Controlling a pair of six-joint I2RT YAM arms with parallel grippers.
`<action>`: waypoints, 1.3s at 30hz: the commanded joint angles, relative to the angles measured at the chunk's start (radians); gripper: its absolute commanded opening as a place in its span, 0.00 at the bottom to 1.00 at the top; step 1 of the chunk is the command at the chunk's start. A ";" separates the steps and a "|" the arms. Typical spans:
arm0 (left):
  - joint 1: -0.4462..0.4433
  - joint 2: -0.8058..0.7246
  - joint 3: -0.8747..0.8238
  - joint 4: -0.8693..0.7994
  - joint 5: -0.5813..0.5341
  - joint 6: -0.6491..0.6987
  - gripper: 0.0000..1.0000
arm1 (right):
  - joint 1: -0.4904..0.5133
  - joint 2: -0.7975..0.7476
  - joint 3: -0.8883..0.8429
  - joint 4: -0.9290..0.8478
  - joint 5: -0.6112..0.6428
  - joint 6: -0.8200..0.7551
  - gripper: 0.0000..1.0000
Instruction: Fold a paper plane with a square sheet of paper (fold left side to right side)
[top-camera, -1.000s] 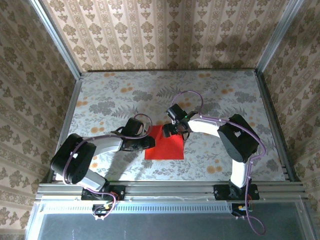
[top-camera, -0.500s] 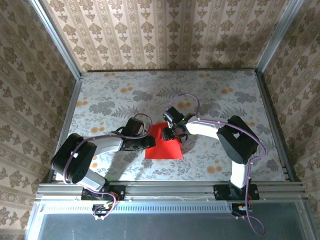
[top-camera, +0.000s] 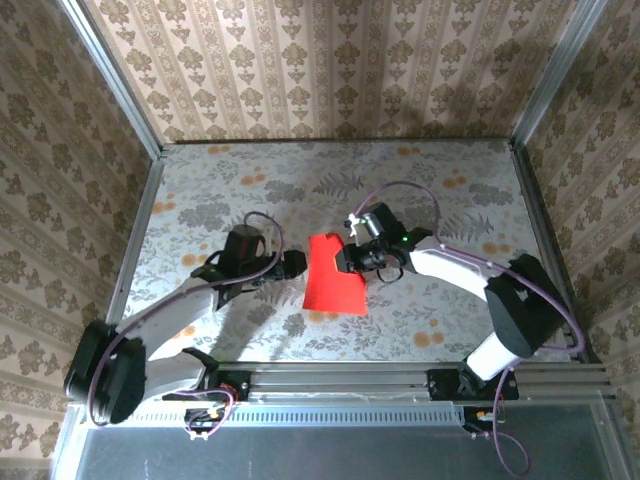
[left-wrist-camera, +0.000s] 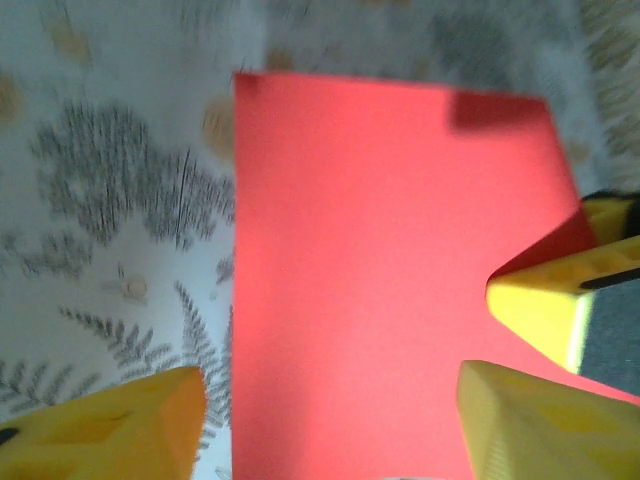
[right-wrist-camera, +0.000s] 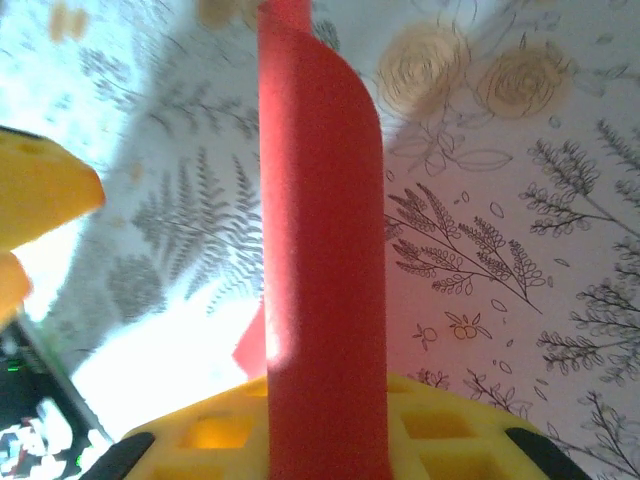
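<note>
The square sheet of paper (top-camera: 328, 287) is bright red and lies mid-table, its right side lifted off the tabletop and curling. My right gripper (top-camera: 352, 263) is still closing on that raised right edge. In the right wrist view the paper (right-wrist-camera: 320, 250) rises as a curved strip from between the right gripper (right-wrist-camera: 328, 445) jaws. My left gripper (top-camera: 293, 265) stands open just left of the sheet, apart from it. In the left wrist view the left gripper (left-wrist-camera: 325, 440) has its yellow fingers (left-wrist-camera: 110, 425) spread wide in front of the flat red sheet (left-wrist-camera: 380, 270).
The floral tabletop (top-camera: 450, 190) has metal rails along its left side (top-camera: 135, 240) and right side (top-camera: 545, 240). Patterned walls close in the back and both sides. The right gripper's yellow finger (left-wrist-camera: 555, 310) shows in the left wrist view.
The left gripper let go of the sheet's left edge, opened and drew back left. The right gripper rose and is still closing on the right edge, and the sheet now tilts and curls.
</note>
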 joint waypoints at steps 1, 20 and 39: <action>0.055 -0.108 -0.048 0.049 0.029 0.051 0.75 | -0.060 -0.104 -0.025 0.033 -0.141 0.003 0.25; 0.113 -0.343 -0.194 0.665 0.429 -0.082 1.00 | -0.066 -0.429 0.022 0.155 -0.480 0.128 0.23; -0.014 -0.287 -0.105 0.695 0.553 -0.044 0.75 | -0.059 -0.422 0.059 0.096 -0.474 0.052 0.23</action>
